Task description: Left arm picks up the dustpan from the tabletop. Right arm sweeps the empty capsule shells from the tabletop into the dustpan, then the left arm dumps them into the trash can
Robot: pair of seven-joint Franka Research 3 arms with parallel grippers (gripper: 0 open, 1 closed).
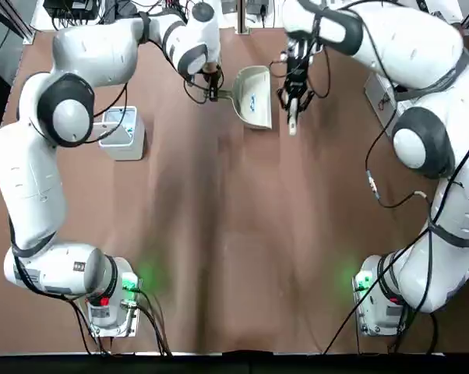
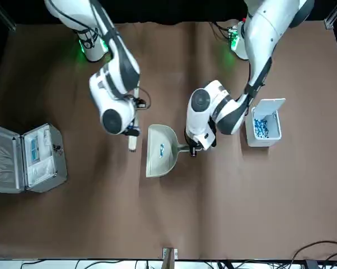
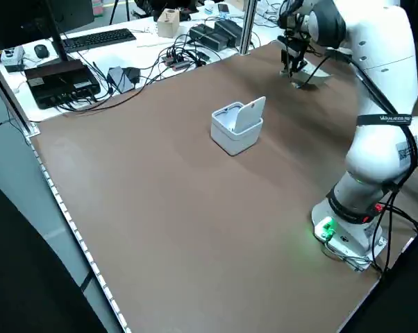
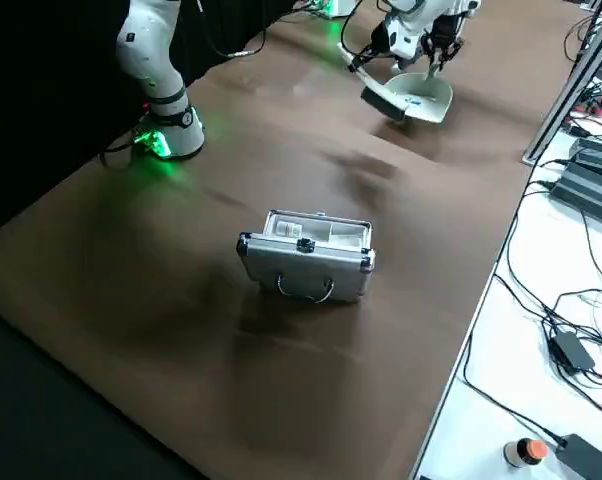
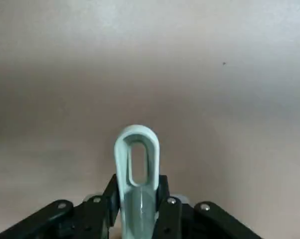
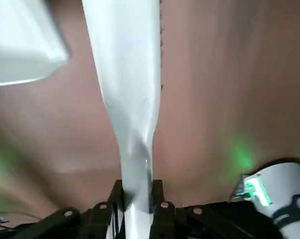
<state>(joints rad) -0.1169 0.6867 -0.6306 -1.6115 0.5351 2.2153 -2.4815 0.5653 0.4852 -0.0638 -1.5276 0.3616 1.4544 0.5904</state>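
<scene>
My left gripper (image 5: 137, 191) clamps the cream rounded plastic dustpan (image 1: 255, 82), pale-blue capsule shells (image 1: 252, 103) aboard; right gripper (image 6: 137, 194) clamps the slim white brush (image 6: 132, 69). Dumping remains: grey-white rectangular bin (image 1: 126, 146), nine o'clock overhead.

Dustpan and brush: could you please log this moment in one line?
left gripper: shut on dustpan | right gripper: shut on brush | bin: lid open

Top: overhead, down | front: facing robot | sides: raised, diagonal | wrists: close
</scene>
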